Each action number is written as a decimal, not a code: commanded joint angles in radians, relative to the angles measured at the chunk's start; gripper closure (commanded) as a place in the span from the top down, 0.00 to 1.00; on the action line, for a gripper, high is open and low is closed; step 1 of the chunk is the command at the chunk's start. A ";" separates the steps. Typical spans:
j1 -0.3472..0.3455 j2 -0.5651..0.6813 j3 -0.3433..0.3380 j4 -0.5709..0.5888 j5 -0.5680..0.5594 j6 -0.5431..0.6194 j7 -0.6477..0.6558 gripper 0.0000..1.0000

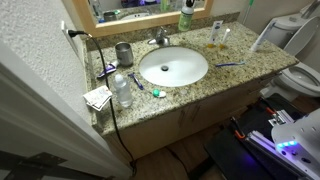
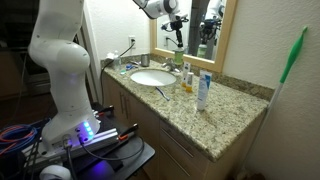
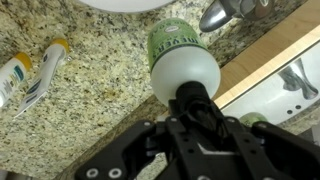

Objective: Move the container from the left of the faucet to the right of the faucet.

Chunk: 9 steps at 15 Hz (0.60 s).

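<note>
Hand [image 3: 196,100] clamped on pump top of green bottle [image 3: 172,45], which appears to hang clear of worktop [image 3: 90,110], near faucet [image 3: 220,12] on side away from grey cup [image 1: 123,52]. Risk: grip on narrow top only; bottle may swing, slip, or tip if set down tilted; base could clip faucet. Contents: bottle opaque, fill n/k; cup interior not visible. Basin [image 1: 185,62] holds nothing visible.

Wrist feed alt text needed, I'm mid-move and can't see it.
The gripper clasps the dark pump top of the green bottle, seen from above over the granite counter. The chrome faucet is at the top edge; two tubes stand at left.
</note>
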 commanded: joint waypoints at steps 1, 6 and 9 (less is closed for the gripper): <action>-0.016 0.032 0.016 0.031 -0.016 -0.019 0.013 0.07; -0.014 0.150 -0.006 0.124 -0.029 0.006 0.075 0.07; -0.010 0.216 -0.018 0.193 -0.042 -0.001 0.104 0.07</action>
